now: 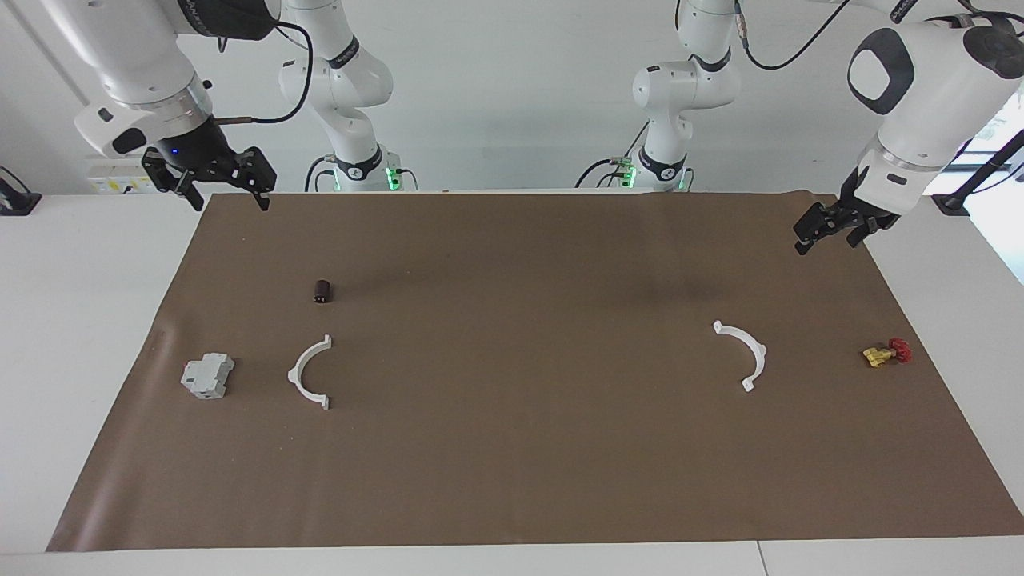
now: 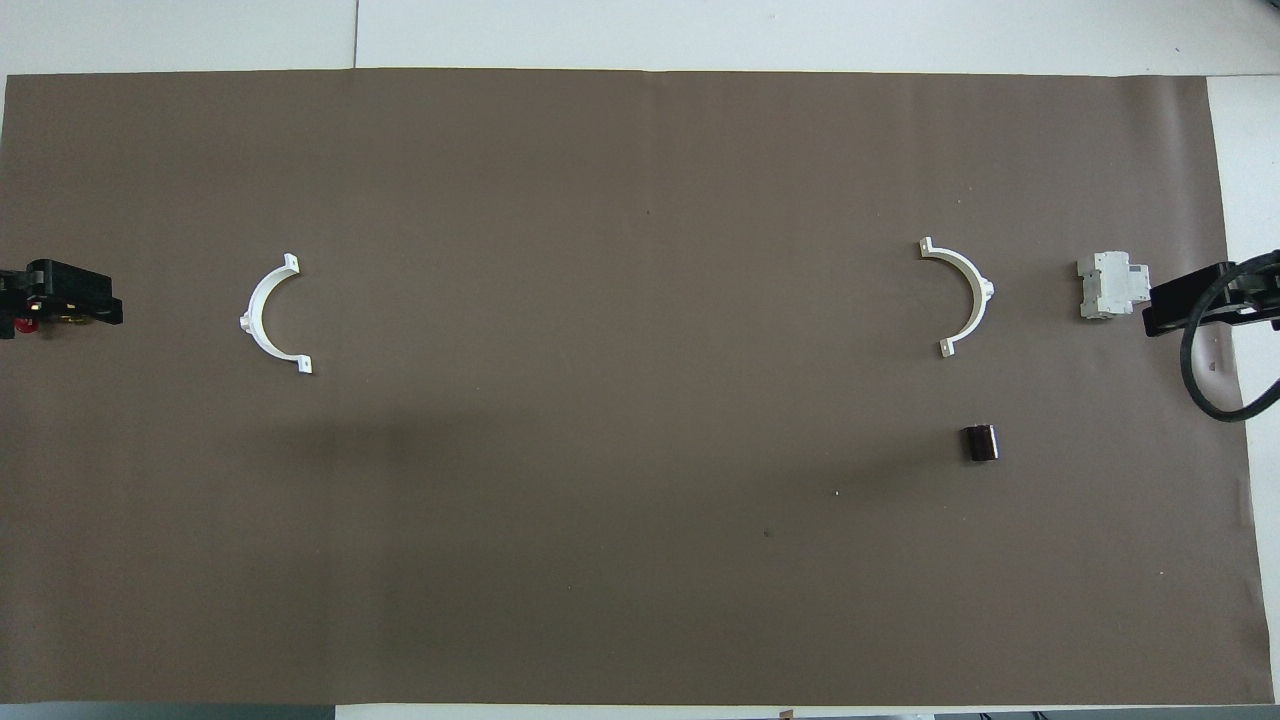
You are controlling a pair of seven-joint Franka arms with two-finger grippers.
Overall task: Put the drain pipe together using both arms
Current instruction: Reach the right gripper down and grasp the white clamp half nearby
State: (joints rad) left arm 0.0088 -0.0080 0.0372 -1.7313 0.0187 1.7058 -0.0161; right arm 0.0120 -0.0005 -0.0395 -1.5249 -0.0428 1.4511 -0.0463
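Brown paper [image 1: 512,464] covers the table, and the facing view shows the right gripper [image 1: 226,192], fingers spread, hanging over the paper's robot-side corner, with the grey box [image 1: 208,375], dark cylinder [image 1: 322,290] and one white arc [image 1: 309,372] lying apart below. Open paper separates that arc from the second arc [image 1: 744,354]. A red-and-yellow piece [image 1: 886,353] sits near the paper's edge under the left gripper [image 1: 832,228], whose fingers are wide open.

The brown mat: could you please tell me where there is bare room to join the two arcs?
The mat is bare between the two white arcs. The only clusters are beside each arc: grey box and dark cylinder; yellow-red part.
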